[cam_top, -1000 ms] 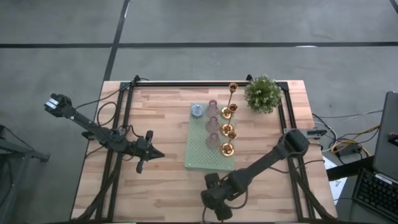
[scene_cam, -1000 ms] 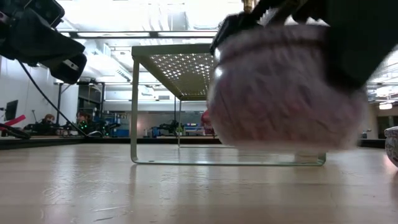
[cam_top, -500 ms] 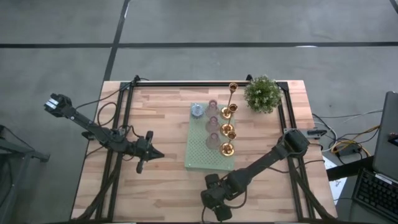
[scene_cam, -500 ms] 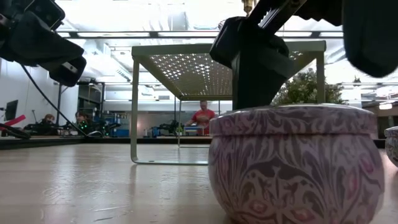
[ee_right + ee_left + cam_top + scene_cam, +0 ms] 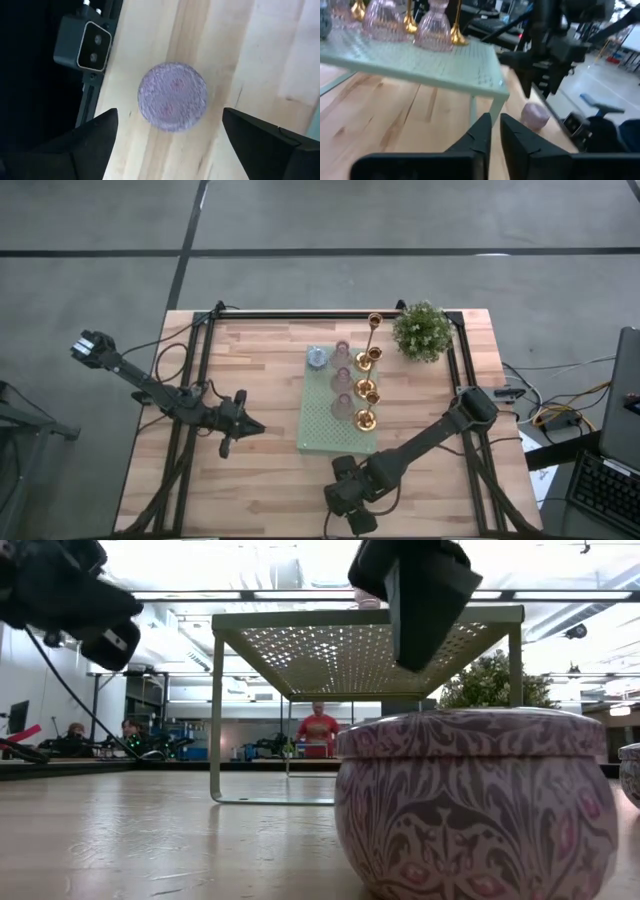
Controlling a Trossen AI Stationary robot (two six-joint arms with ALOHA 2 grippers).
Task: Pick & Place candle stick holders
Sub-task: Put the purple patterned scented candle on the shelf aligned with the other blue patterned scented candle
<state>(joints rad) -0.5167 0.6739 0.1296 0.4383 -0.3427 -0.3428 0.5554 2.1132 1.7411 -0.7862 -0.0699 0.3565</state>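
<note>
Sitting on the tabletop near its front edge is a round lavender tin with a swirl pattern, lid on, upright; I see it large in the low view and from straight above in the right wrist view. My right claw hangs above it with fingers spread wide, one finger on each side of the tin and neither touching it, so the tin is released. A small camera box sits just beside the tin at the tabletop's edge.

Behind the tin stands the pale green rack, a perforated platform on thin legs. On it I count a row of gold holders, the tall thin one at the far end, with pink glass cups lined up beside them and a blue-grey one at the far corner. The plant stands on the tabletop near the rack's far right corner, apart from it.

My left claw hovers over the tabletop to the left of the rack, well apart from the tin, holding nothing. Its fingers stand nearly together with a narrow gap showing between them.

Beyond the tabletop, the low view shows a person in red far back in the room.
</note>
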